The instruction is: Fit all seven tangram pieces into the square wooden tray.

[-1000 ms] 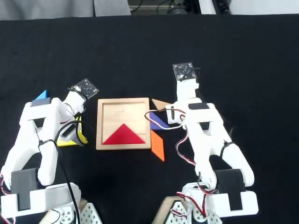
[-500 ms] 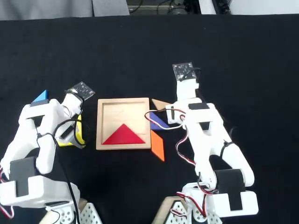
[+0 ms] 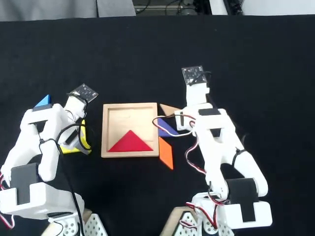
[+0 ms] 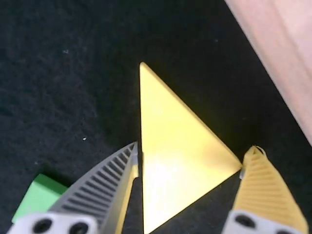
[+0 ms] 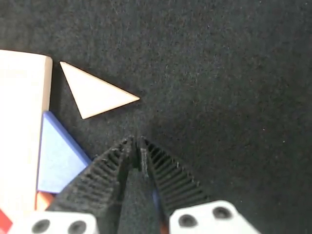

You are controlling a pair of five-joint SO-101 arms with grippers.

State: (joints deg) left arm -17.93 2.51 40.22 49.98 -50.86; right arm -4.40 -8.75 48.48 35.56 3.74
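Note:
The square wooden tray (image 3: 130, 110) lies between the two arms and holds a red triangle (image 3: 130, 142). Left of the tray lies a yellow triangle (image 3: 84, 140), (image 4: 175, 146). My left gripper (image 4: 194, 148) stands open over it, one finger at each side, close to its edges. A wood-coloured triangle (image 5: 92, 90), a dark blue triangle (image 5: 58, 156) and an orange parallelogram (image 3: 166, 153) lie just right of the tray. My right gripper (image 5: 136, 145) is shut on nothing, low over the black table beside the dark blue triangle.
A light blue triangle (image 3: 44, 101) lies at the far left behind the left arm. A green piece (image 4: 33, 201) sits beside the left gripper's grey finger. The tray's rim (image 4: 273, 44) runs close by the yellow triangle. The black tabletop stretches away behind both arms.
The left arm's wrist has shifted a little to the left and settled over the yellow triangle. The right arm and all pieces have stayed where they were.

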